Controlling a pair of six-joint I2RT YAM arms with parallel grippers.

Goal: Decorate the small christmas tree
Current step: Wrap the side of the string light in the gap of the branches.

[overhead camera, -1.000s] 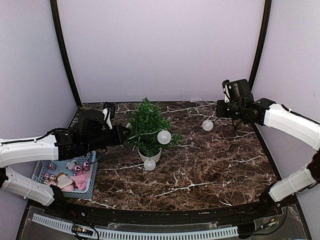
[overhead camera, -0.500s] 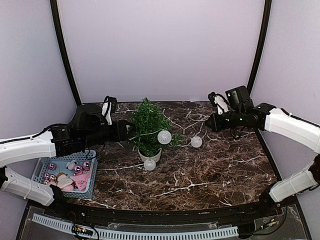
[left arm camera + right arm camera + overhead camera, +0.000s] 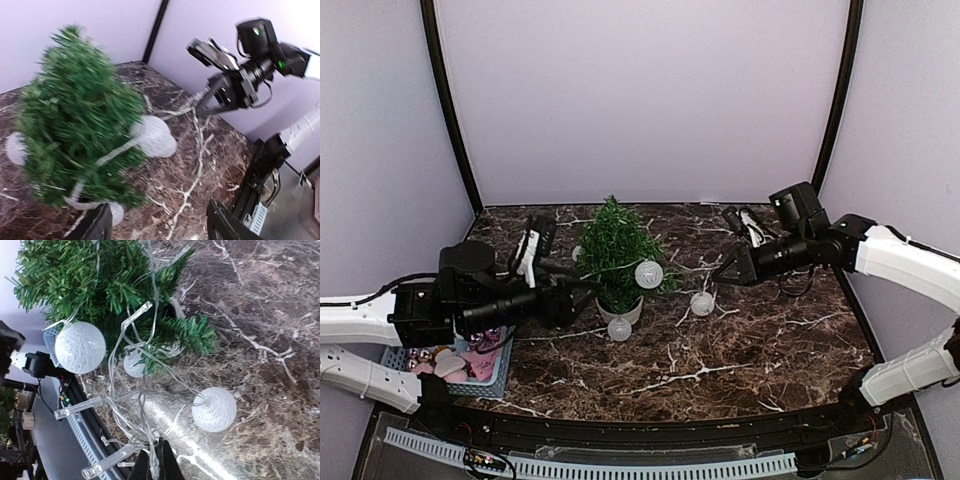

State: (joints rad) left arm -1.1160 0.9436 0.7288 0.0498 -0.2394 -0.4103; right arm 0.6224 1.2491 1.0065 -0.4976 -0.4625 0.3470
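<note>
Green, soft needle branches make the small christmas tree (image 3: pixel 616 245) springy and light. It stands upright in its white pot (image 3: pixel 623 312) at the middle of the marble table (image 3: pixel 760 345). We judge it would tip easily, so any steadying hold belongs low on the pot, not in the foliage. Our left gripper (image 3: pixel 160 222) hangs just beside the tree, jaws apart and empty. Our right gripper (image 3: pixel 154 462) is pinched on the clear light string (image 3: pixel 77 408), whose white globes (image 3: pixel 214 409) drape over the branches. The wire seems thin and likely to snag, though blur hides detail.
</note>
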